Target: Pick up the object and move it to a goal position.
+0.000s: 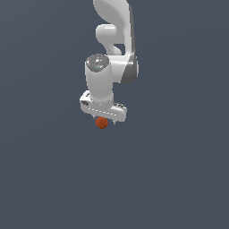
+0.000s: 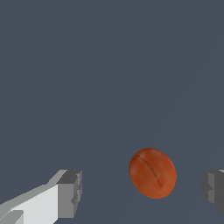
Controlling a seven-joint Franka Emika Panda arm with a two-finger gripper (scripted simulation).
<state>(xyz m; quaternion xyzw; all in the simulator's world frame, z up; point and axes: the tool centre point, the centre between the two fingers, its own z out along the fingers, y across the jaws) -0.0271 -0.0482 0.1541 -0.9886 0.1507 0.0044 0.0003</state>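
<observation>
Matte orange-red ball, slightly ovoid with one curved seam and its long axis tilted, lies between the spread grey fingertips of the open pincer, touching neither.

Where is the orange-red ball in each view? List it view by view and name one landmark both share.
Exterior view: the ball sits just under the white arm's end effector, near the picture's middle.
Wrist view: the ball lies between the two grey fingers, nearer the other one, touching neither.
Shared landmark: the end effector.
</observation>
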